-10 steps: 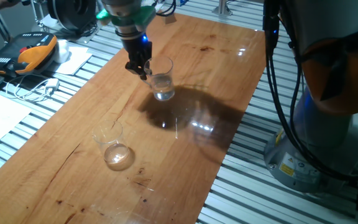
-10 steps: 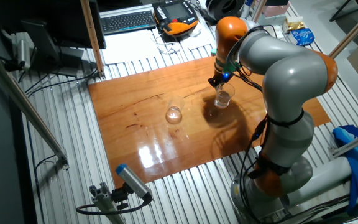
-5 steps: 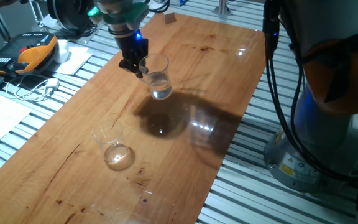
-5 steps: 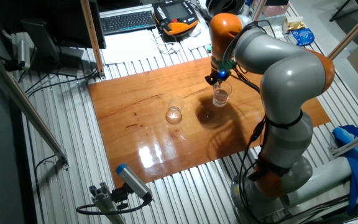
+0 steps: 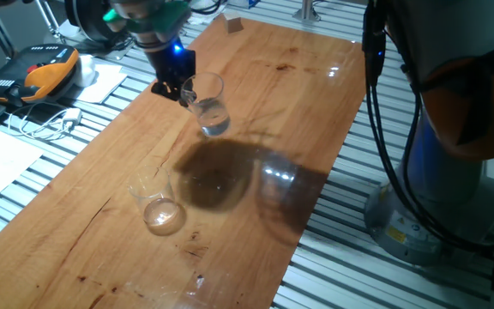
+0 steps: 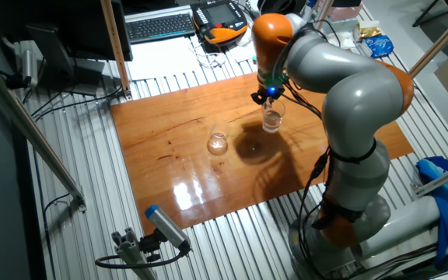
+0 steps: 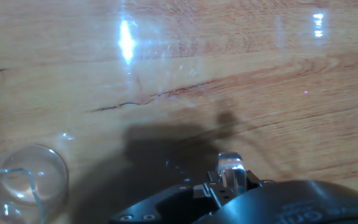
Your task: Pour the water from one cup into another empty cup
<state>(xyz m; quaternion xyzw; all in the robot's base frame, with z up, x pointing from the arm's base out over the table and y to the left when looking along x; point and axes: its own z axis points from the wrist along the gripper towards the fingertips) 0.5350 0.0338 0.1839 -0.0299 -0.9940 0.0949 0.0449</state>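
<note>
The hand (image 5: 178, 86) is clamped on the glass mug (image 5: 206, 105) and holds it upright in the air above the wooden surface (image 5: 256, 94), with a little water (image 5: 213, 120) in its bottom. The empty tumbler (image 5: 154, 200) stands on the surface, well apart, nearer the front edge.
</note>
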